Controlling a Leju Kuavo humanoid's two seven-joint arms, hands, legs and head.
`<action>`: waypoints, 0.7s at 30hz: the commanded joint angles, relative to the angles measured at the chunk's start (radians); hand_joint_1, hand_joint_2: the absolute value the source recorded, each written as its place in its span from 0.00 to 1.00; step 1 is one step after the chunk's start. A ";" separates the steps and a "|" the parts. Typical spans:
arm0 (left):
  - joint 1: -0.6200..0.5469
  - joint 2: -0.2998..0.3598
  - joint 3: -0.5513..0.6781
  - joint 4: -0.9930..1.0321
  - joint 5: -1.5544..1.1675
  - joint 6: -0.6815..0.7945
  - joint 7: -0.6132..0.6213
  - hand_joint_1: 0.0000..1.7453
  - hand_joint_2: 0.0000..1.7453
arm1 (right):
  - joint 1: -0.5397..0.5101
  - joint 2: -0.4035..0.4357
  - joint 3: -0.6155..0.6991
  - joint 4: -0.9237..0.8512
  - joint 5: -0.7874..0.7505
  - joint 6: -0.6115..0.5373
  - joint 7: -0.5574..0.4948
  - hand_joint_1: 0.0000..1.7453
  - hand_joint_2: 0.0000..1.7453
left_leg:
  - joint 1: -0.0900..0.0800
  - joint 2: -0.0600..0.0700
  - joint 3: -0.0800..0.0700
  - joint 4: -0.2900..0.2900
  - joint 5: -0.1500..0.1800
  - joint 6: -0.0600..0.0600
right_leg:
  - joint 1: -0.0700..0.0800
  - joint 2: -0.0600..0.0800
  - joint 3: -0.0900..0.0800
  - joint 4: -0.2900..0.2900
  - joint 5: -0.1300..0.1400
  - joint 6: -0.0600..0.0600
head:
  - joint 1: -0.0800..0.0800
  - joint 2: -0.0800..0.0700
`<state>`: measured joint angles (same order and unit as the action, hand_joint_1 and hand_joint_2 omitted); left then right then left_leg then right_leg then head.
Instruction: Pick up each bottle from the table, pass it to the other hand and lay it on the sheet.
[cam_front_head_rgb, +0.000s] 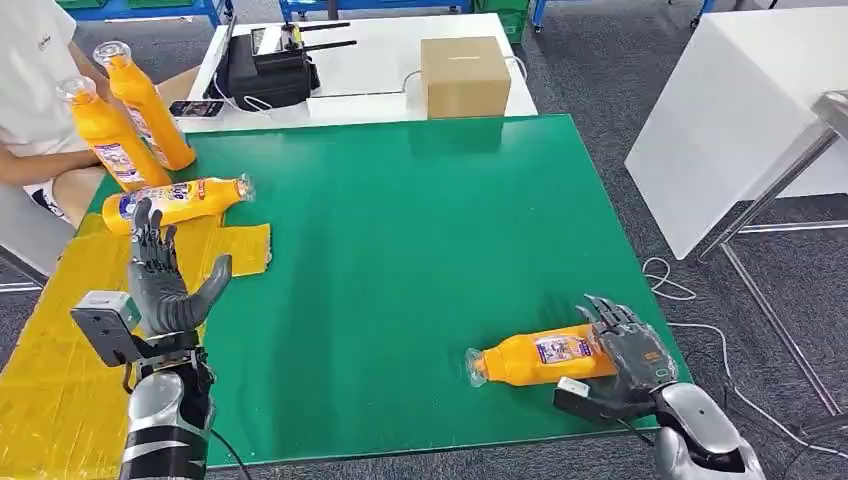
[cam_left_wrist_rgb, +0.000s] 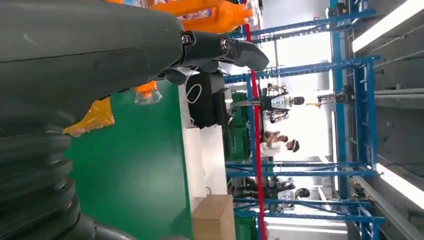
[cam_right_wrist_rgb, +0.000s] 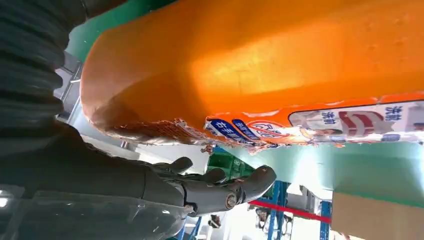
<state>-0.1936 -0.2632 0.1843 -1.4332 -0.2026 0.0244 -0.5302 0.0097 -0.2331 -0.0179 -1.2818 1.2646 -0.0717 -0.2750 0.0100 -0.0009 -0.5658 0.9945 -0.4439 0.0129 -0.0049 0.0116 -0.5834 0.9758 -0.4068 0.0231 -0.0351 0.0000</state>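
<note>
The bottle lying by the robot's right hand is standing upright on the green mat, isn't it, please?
Not quite: the bottle by the right robot hand lies on its side on the green mat, cap end pointing away from that hand. The head view shows it.

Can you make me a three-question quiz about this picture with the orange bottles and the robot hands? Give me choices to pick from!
1. Where is the bottle nearest the right robot hand?
A. Lying on the green mat
B. Standing on the cardboard box
C. On the floor

2. How many orange bottles are there in all?
A. Two
B. Four
C. Six

3. What is the left robot hand doing?
A. Holding a bottle
B. Pressing the box
C. Raised, open and empty

Answers:
1 A: the bottle lies on its side on the green mat.
2 B: one by the right robot hand, one lying at the yellow sheet, two standing in front of a person.
3 C: its fingers are spread, holding nothing.
</note>
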 joint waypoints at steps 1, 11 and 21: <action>-0.033 0.002 -0.007 0.062 0.001 0.001 0.005 0.00 1.00 | -0.008 0.010 0.037 0.113 0.007 0.006 0.008 0.00 1.00 | 0.001 -0.001 0.003 -0.001 0.000 0.000 | 0.001 -0.002 0.003 -0.002 0.000 0.000 | 0.000 0.000; -0.033 0.002 -0.007 0.062 0.001 0.001 0.005 0.00 1.00 | -0.008 0.010 0.037 0.113 0.007 0.006 0.008 0.00 1.00 | 0.001 -0.001 0.007 -0.001 0.000 0.000 | 0.001 -0.002 0.008 -0.003 0.000 0.000 | 0.000 0.000; -0.049 0.002 -0.021 0.092 0.005 0.000 0.007 0.00 1.00 | -0.101 0.001 0.142 0.354 0.069 0.045 0.065 0.00 1.00 | 0.002 0.002 0.009 -0.001 0.000 0.000 | 0.002 0.000 0.010 -0.004 0.001 0.000 | 0.000 0.000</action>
<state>-0.1952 -0.2632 0.1839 -1.4282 -0.2026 0.0244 -0.5303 -0.0148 -0.2331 -0.0004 -1.2447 1.2734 -0.0610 -0.2651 0.0101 0.0036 -0.5580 0.9944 -0.4443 0.0130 -0.0046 0.0153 -0.5767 0.9754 -0.4063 0.0227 -0.0351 0.0000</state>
